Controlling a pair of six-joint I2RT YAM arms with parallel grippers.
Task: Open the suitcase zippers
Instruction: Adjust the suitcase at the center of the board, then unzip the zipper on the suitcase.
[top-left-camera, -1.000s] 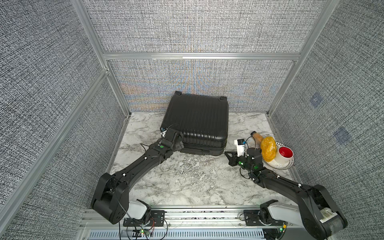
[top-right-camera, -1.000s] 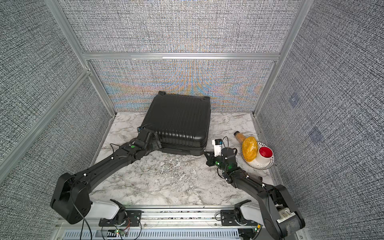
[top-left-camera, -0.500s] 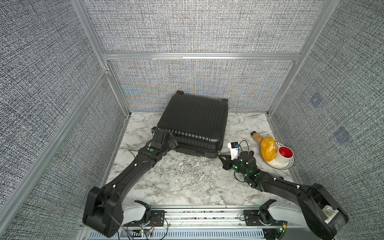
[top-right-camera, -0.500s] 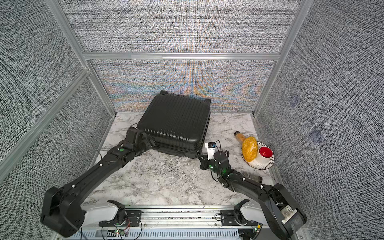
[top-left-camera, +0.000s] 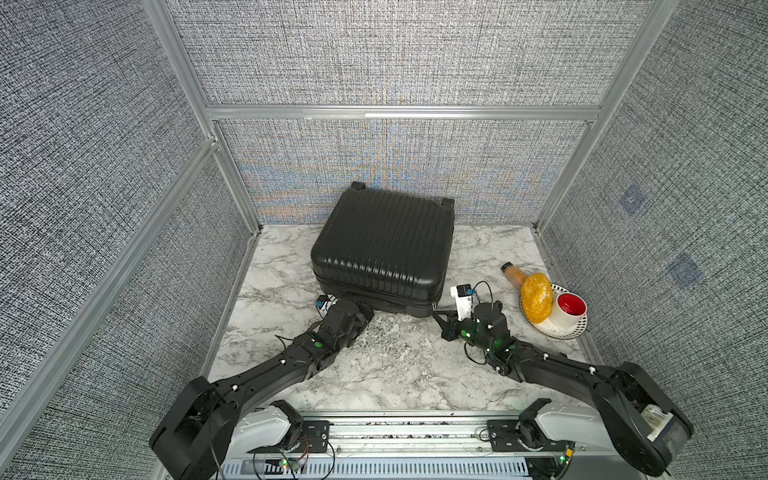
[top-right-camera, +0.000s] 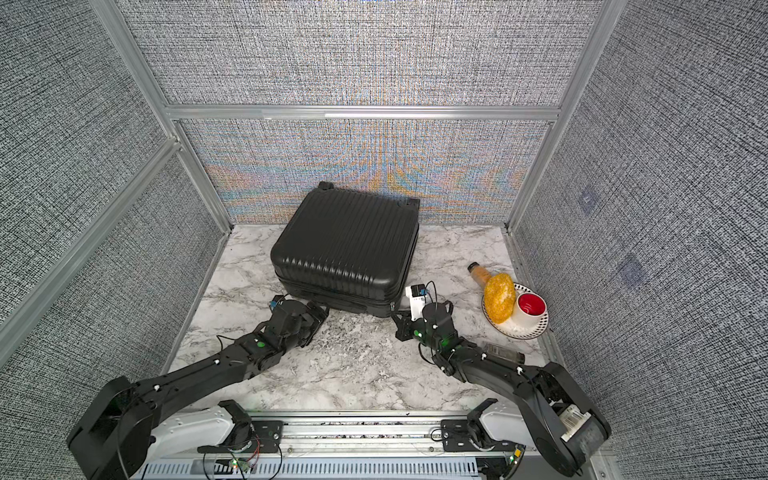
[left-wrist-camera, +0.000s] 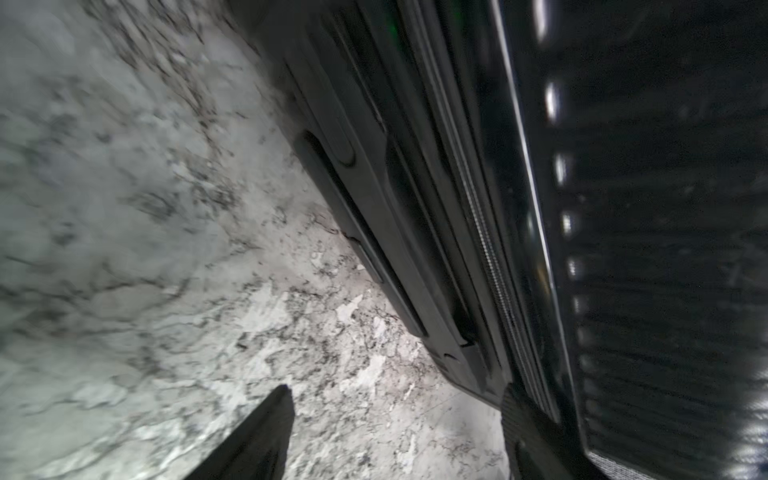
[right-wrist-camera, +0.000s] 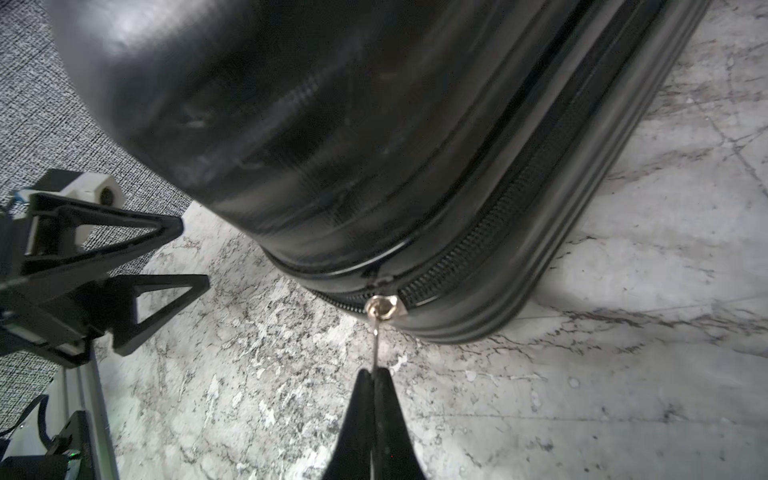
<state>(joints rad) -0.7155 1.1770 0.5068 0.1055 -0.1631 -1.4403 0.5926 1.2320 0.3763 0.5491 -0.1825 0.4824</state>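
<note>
Two grippers sit at the near edge of the suitcase (top-left-camera: 382, 245), which lies flat mid-frame in both top views. The right gripper (right-wrist-camera: 376, 384) is clamped on the pull tab (right-wrist-camera: 376, 336) at the case's lower right corner, the tab stretched straight out from its slider. From there the meshed zipper (right-wrist-camera: 478, 245) runs up the case's right side toward the back wall, so the pull likely has to turn that way. The left gripper (left-wrist-camera: 397, 390), jaws apart and empty, hangs by the handle on the near edge.
</note>
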